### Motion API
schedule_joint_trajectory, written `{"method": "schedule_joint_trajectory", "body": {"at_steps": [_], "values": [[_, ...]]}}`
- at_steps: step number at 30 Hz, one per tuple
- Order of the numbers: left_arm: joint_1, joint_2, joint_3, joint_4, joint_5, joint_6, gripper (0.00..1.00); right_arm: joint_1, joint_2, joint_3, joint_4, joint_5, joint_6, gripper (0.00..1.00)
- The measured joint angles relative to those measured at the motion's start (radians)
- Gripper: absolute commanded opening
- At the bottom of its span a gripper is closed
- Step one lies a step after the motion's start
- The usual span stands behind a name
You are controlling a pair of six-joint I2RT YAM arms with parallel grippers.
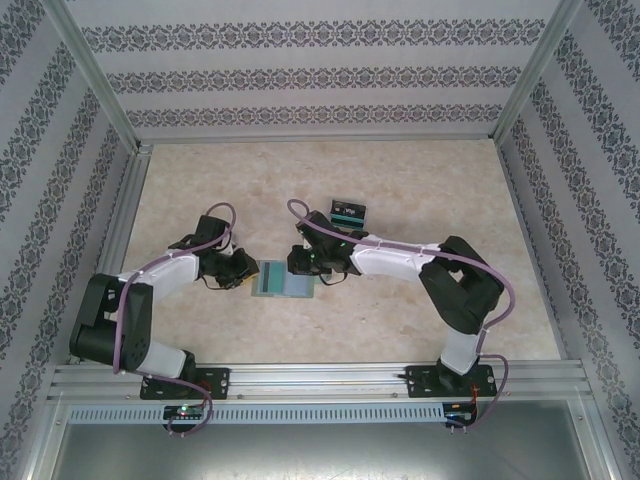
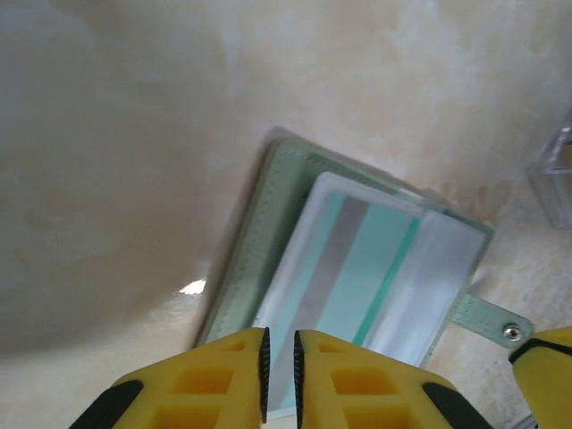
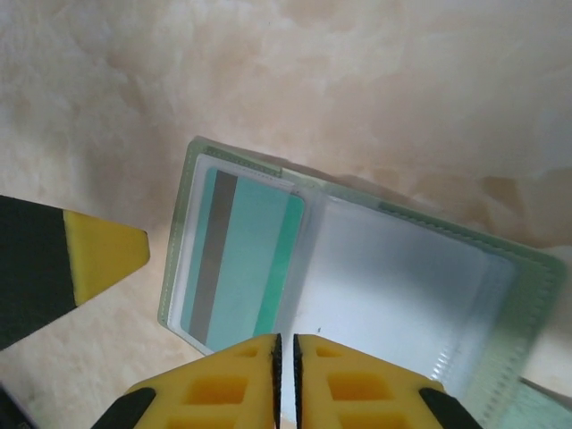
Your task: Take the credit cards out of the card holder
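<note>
Left claw (image 2: 280, 350) slightly open, low over one edge of the card holder (image 2: 257, 223). Right claw (image 3: 286, 350) likewise slightly open, low over the other side of the same holder. Unclear whether pinching a sleeve or merely pressing down.

Holder flat on the worktop (image 1: 420, 180) between the two arms, spread open with the pale inside up. One teal card (image 3: 246, 259) with a grey stripe lodged in a clear pocket, on the half nearer the left claw. Neighbouring pocket (image 3: 402, 277) apparently vacant. Small stack of cards (image 1: 348, 213) well apart from the holder, farther back beyond the right claw.

Handling, by judgement only:
- **Card:** light, thin and stiff, with a glossy face, so probably slippery between hard pads.
- **Holder:** soft and floppy, likely to slide or lift along with the card unless pinned.
- **Sleeve:** clear plastic, probably clingy against the card.

Best to pin the green border or the snap tab (image 2: 493, 323) with one claw. Then take the card wherever an edge stands clear at the pocket mouth, pads on both faces, and draw it straight out along the sleeve. No twisting, for fear of jamming the card or dragging the whole wallet.
</note>
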Motion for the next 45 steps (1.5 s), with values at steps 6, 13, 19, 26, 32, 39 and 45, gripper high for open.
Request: {"method": "schedule_joint_trajectory", "body": {"at_steps": [6,13,19,26,32,39,45], "values": [[0.000,0.023,-0.026,0.031,0.009,-0.008,0.17,0.008,0.079,0.032,0.012,-0.063,0.033,0.14],[-0.001,0.037,-0.028,0.057,0.023,-0.015,0.16,0.008,0.107,0.044,0.018,-0.095,0.059,0.16],[-0.010,0.053,-0.037,0.080,0.024,-0.027,0.15,0.008,0.134,0.061,0.024,-0.115,0.068,0.19],[-0.016,0.053,-0.040,0.092,0.026,-0.035,0.14,0.006,0.158,0.065,0.025,-0.127,0.087,0.19],[-0.022,0.054,-0.042,0.095,0.025,-0.042,0.12,0.006,0.160,0.072,0.010,-0.130,0.095,0.21],[-0.034,0.055,-0.044,0.102,0.020,-0.049,0.10,0.006,0.163,0.078,0.000,-0.133,0.114,0.22],[-0.038,0.059,-0.044,0.107,0.019,-0.053,0.10,-0.008,0.172,0.073,0.044,-0.165,0.138,0.18]]}}
